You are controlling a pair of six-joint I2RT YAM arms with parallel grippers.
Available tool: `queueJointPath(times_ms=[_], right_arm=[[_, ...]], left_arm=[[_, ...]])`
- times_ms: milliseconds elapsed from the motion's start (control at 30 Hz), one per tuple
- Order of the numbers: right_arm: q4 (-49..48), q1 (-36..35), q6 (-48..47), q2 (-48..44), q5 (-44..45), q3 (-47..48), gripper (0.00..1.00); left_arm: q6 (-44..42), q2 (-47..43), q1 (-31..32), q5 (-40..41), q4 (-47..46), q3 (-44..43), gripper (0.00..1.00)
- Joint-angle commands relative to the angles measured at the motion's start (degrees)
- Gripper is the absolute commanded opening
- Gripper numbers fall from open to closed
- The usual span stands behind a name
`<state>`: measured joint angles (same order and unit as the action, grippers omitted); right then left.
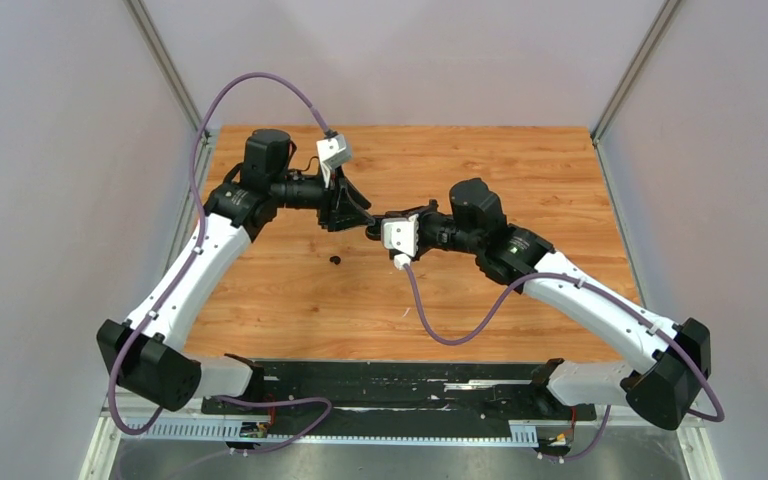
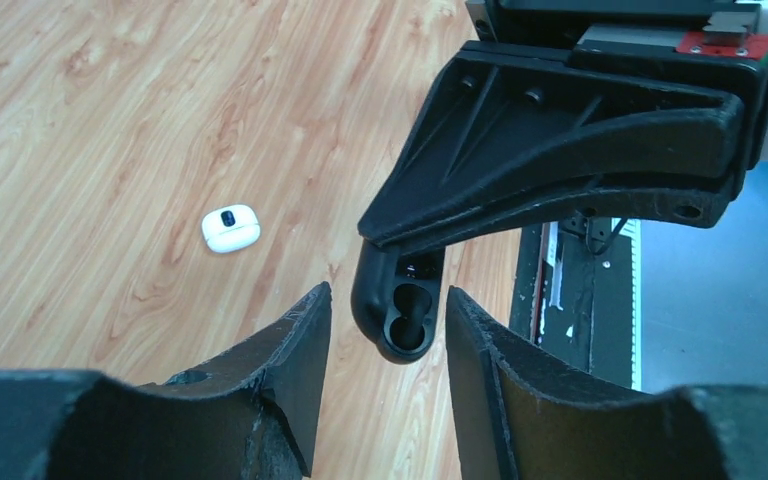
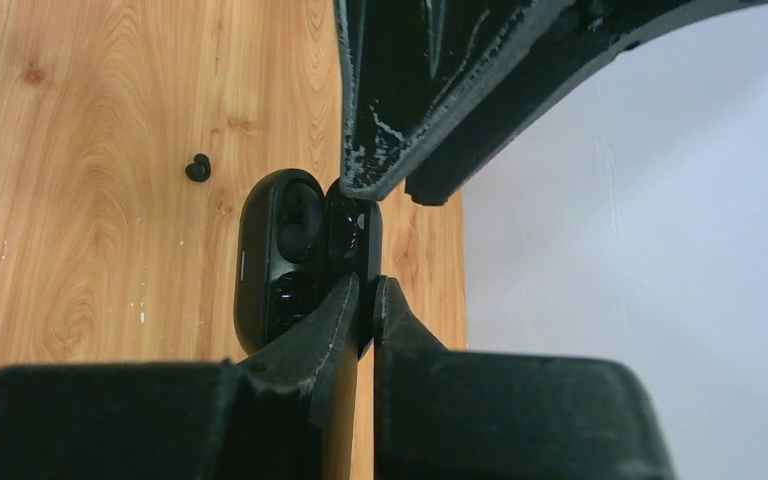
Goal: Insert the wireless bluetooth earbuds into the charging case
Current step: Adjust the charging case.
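Observation:
My right gripper (image 3: 365, 285) is shut on the thin lid edge of a black charging case (image 3: 278, 262). It holds the case open above the table, at the middle of the top view (image 1: 375, 228). The case's dark wells (image 2: 412, 312) face my left gripper (image 2: 388, 320), which is open and empty, its fingertips on either side of the case's end. A tiny black earbud (image 3: 197, 167) lies on the wood below (image 1: 336, 260). A small white pebble-shaped piece with a dark patch (image 2: 230, 228) lies on the table, apart from both grippers.
The wooden table (image 1: 520, 160) is walled by pale panels on three sides. A black rail (image 1: 400, 385) with the arm bases runs along the near edge. Purple cables (image 1: 440, 325) hang from both wrists over the table.

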<state>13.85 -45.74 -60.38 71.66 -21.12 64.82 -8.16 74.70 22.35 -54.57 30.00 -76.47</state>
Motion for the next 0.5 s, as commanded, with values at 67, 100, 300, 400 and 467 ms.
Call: queueJointPath(times_ms=[67,100,300,400,467], right_arm=[[-3.2,-0.7,-3.8,-2.7,-4.1,0.0,0.0],[-3.4,-0.8,-4.2,-2.7,-4.2,-0.1,0.0],[-4.3,-1.1,-5.3,-3.1,-4.4,-0.6,0.0],[-4.6,-1.1,-5.8,-3.0,-4.7,-0.7,0.0],[-4.7,-1.1,-6.0,-2.9,-4.9,-0.7,0.0]], left_arm=[[0.7,2.3,-0.3,-3.3,1.9,-4.2,0.49],[0.8,2.6,-0.3,-3.5,2.1,-4.5,0.49],[-0.1,3.7,-0.3,-4.0,3.8,-5.1,0.52],[-0.8,4.3,-0.3,-4.5,4.6,-5.3,0.47],[-1.2,4.8,-0.3,-4.9,4.9,-5.7,0.44]])
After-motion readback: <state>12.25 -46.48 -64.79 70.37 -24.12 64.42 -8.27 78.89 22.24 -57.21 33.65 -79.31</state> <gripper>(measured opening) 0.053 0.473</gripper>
